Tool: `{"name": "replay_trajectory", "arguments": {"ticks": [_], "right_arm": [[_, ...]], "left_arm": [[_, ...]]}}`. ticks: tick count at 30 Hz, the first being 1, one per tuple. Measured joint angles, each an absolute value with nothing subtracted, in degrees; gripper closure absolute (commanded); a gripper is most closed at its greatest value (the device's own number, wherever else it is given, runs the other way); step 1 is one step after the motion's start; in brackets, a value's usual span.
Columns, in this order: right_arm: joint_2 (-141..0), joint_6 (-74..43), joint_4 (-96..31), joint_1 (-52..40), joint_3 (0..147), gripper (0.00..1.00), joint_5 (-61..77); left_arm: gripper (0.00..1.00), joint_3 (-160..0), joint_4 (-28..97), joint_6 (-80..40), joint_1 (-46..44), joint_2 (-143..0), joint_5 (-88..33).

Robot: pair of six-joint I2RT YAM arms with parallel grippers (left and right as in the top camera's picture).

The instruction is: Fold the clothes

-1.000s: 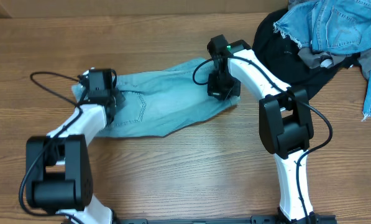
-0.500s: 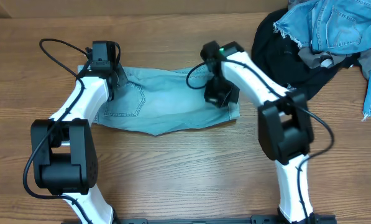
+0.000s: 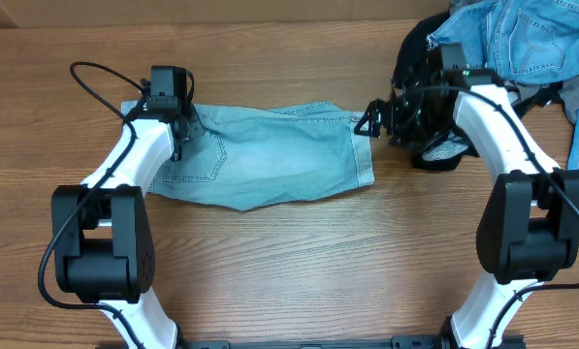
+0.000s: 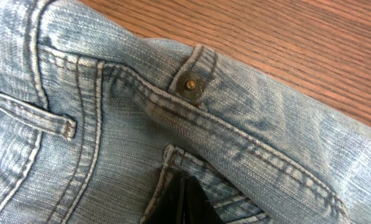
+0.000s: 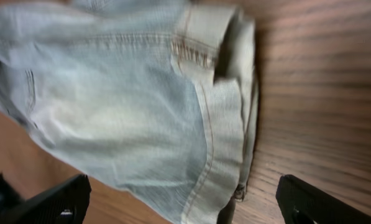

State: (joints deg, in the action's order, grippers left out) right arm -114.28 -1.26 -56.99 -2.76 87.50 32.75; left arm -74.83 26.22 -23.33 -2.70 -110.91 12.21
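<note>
Jeans [image 3: 270,165] lie flat at the far middle of the table [image 3: 299,271]. My left end effector [image 4: 182,198] is pinched closed at the back pocket. My right end effector [image 5: 182,202] is wide open and empty near the hems [image 5: 225,143]. It should grip both layers squarely before folding.

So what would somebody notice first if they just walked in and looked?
The pale blue jeans lying flat across the middle of the wooden table. The left fingers are pinched closed at the back pocket, and the right fingers hang open beside the hem end. A heap of more clothes sits in the far right corner.
</note>
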Motion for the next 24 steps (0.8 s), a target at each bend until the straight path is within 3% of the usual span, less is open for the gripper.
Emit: {"name": "replay_trajectory", "arguments": {"ticks": [5,17,19,21,22,24], "right_arm": [[-114.48,0.75,-50.15,-1.50,80.18,0.00,34.96],[-121.05,1.10,-43.72,-4.45,79.81,0.00,44.47],[-121.27,1.10,-43.07,-7.49,79.81,0.24,45.12],[-121.40,1.17,-42.96,-9.13,79.81,0.80,45.50],[-121.58,0.54,-43.09,-9.37,79.81,0.96,45.08],[-122.52,-0.84,-43.16,-8.88,79.81,0.96,44.49]], "left_arm": [[0.96,-74.85,26.20,-23.33,-2.70,-110.91,12.21],[0.96,-74.85,26.17,-23.33,-2.70,-110.91,12.23],[0.96,-74.85,26.15,-23.33,-2.70,-110.91,12.21],[0.96,-74.85,26.13,-23.33,-2.70,-110.91,12.21],[0.96,-74.85,26.13,-23.33,-2.70,-110.91,12.21],[0.96,-74.85,26.13,-23.33,-2.70,-110.91,12.23]]}}
